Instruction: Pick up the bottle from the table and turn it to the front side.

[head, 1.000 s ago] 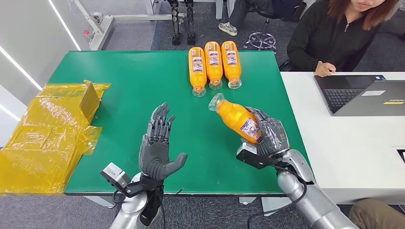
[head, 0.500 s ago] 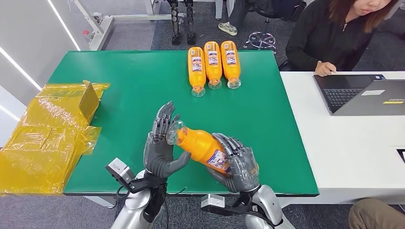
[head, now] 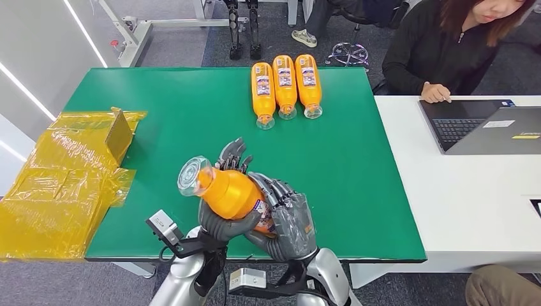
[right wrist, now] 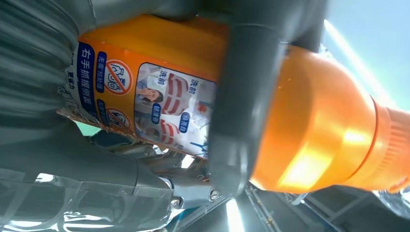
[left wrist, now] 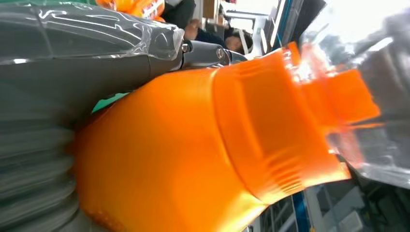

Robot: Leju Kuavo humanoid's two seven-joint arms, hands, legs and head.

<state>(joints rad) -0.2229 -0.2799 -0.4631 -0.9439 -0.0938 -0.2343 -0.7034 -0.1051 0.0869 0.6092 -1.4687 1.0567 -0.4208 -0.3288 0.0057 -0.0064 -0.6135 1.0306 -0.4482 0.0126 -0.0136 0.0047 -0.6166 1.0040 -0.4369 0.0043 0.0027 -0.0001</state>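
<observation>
Gripping the bottle (head: 231, 191), right robot hand, left robot hand (head: 220, 220) still open against it, cap end tilted up-left

orange bottle (head: 229, 191), clear cap (head: 190, 174), green table (head: 172, 121), yellow wrapping (head: 57, 185)

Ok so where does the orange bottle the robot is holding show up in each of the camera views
Head view: the held bottle sits low and centre, above the table's near edge, clear cap toward the upper left.
Left wrist view: its orange shoulder and neck fill the middle of the frame.
Right wrist view: its labelled body runs across the frame.
Shared landmark: the bottle's printed label, also visible in the head view.
</observation>
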